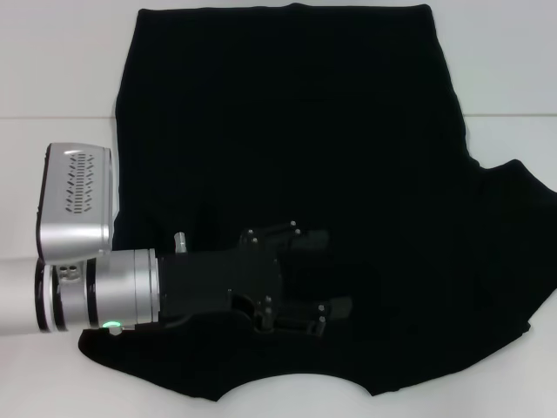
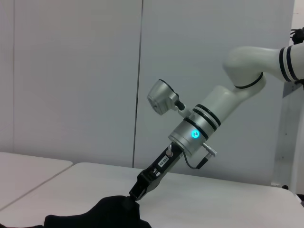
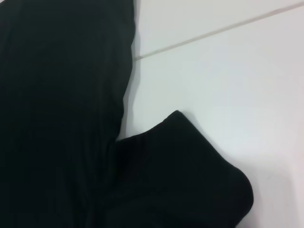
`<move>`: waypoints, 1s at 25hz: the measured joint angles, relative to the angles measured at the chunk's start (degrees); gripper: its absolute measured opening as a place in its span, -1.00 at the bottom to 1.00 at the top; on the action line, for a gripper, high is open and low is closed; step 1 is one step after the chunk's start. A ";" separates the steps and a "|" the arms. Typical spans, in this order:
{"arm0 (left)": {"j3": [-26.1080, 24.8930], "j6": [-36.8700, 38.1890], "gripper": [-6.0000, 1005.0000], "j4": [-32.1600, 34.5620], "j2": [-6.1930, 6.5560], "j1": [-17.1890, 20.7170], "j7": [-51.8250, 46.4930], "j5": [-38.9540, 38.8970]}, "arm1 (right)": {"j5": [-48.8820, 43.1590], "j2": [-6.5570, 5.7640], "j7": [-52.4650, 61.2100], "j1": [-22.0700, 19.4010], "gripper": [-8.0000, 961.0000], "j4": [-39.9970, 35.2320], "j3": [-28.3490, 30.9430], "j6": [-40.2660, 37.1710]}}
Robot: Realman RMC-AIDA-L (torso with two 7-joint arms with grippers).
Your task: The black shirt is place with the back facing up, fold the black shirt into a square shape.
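Left gripper (image 1: 326,274): reaching in over the near-left part of the black shirt (image 1: 296,131), fingers spread; right gripper (image 2: 136,191): tilting down, tip touching the shirt's raised edge.

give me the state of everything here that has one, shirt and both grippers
black shirt: spread on the white table, plain side up, left sleeve side already folded inward, right sleeve out with its end raised
left gripper: over the shirt's near middle, fingers spread open
right gripper: tip down at a raised bit of shirt edge, gripping it
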 joint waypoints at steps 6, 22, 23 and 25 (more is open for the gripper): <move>0.00 0.06 0.83 0.00 0.00 0.00 0.00 -0.32 | -0.03 0.00 -0.03 0.29 -0.96 0.10 -0.09 0.41; 0.01 -0.23 0.83 0.00 0.02 -0.43 -0.30 -0.39 | 0.44 1.14 -0.81 6.40 -0.92 0.16 -1.13 -1.74; 0.00 -0.28 0.83 0.01 0.06 -0.42 -0.46 -0.39 | 0.43 1.48 -1.19 7.34 -0.92 0.18 -1.50 -2.32; 0.00 -0.35 0.83 0.07 0.09 -0.41 -0.68 -0.39 | 0.40 2.30 -1.62 9.49 -0.91 0.28 -3.07 -3.68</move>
